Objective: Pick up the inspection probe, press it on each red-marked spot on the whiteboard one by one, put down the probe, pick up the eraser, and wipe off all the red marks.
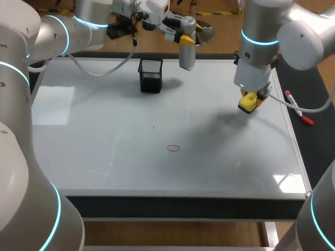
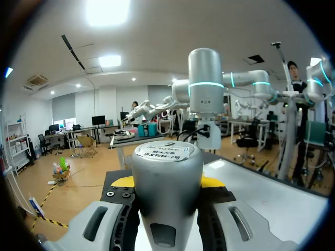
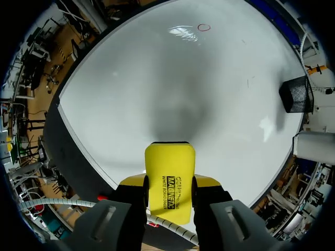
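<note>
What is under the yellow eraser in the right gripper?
Under the eraser shows only bare whiteboard with a grey shadow; the red circle lies apart, nearer the board's middle. The patch straight beneath is hidden by the eraser itself.

1. The whiteboard (image 1: pixel 104 136) covers most of the worktop.
2. The left arm comes in from the left along the far edge. Its pincer (image 1: pixel 184 40) grips the silver probe (image 1: pixel 187 56), which hangs upright at the board's far edge.
3. A black mesh cup (image 1: pixel 151 76) stands on the board just left of the probe.
4. The right pincer (image 1: pixel 252 95) holds the yellow eraser (image 1: pixel 249 102) over the board's right part.
5. One red ring (image 1: pixel 173 148) is drawn near the board's middle.
6. A red-capped marker (image 1: pixel 298 107) lies off the board's right edge.
</note>
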Controlling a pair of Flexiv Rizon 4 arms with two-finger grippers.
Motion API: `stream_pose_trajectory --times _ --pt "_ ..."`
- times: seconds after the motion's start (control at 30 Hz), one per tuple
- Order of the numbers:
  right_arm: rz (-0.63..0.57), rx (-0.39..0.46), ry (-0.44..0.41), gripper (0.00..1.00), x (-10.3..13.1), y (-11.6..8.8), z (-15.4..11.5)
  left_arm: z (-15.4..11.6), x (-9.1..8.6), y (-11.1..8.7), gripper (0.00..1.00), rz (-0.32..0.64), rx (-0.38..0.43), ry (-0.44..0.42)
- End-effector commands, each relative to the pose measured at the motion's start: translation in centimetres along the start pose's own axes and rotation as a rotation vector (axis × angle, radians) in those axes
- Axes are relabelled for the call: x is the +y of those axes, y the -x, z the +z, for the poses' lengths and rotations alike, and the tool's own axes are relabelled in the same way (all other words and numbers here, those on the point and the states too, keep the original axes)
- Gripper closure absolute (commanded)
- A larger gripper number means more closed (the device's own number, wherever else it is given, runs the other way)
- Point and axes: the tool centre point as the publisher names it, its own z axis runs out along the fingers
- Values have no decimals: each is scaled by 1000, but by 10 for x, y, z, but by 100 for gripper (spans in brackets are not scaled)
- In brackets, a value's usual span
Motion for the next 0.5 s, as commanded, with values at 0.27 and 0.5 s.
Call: stream_pose_trajectory --times 0.27,0.5 --pt "16 -8 -1 100 -1 -6 -1 -2 3 7 100 -1 219 -8" --pt "16 -8 -1 100 -1 -6 -1 -2 3 7 100 -1 219 -8"
